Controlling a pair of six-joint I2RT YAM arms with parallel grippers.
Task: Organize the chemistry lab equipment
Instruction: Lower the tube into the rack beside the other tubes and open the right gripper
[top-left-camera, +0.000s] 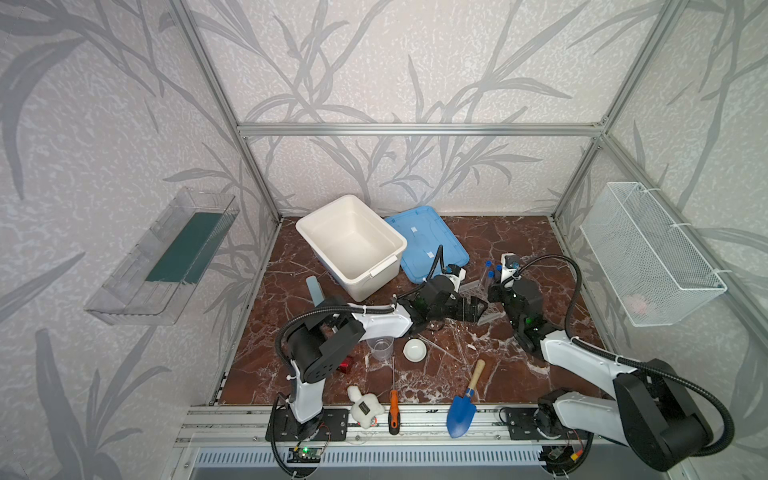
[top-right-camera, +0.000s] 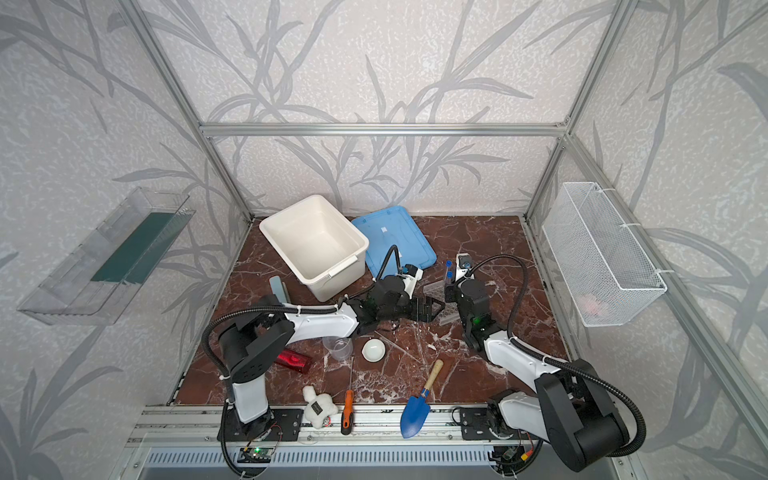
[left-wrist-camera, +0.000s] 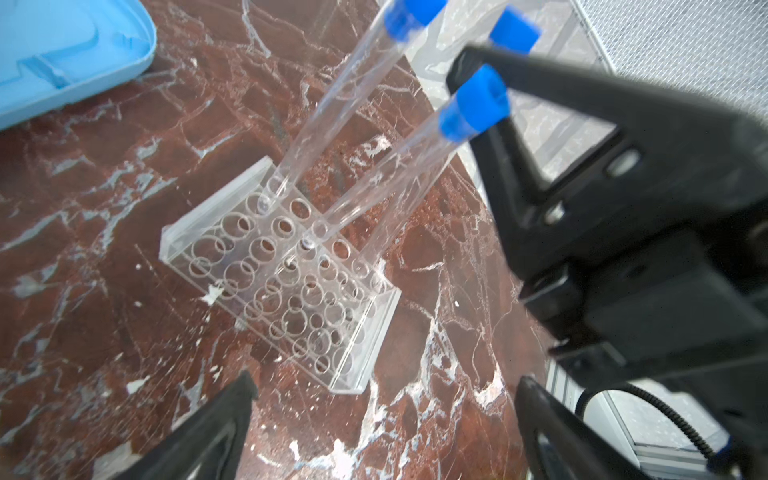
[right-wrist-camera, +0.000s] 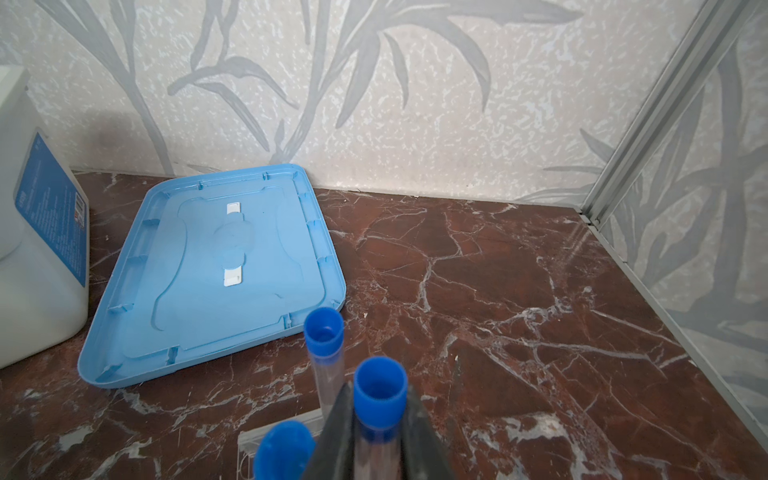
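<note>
A blue trowel (top-left-camera: 461, 413) and an orange-handled screwdriver (top-left-camera: 394, 411) are laid across the front rail (top-left-camera: 232, 417); behind them the beaker (top-left-camera: 380, 347) and white dish (top-left-camera: 415, 349) are set apart. In both top views the grid rack (top-left-camera: 491, 316) is partly hidden by the left gripper (top-left-camera: 478, 309), spread wide and empty. In the left wrist view three test tubes (left-wrist-camera: 353, 83) are seen set in the rack. In the right wrist view the right gripper (right-wrist-camera: 378, 399) is seen clamped on one tube (right-wrist-camera: 380, 380). Farthest lies a blue lid (right-wrist-camera: 208, 270).
</note>
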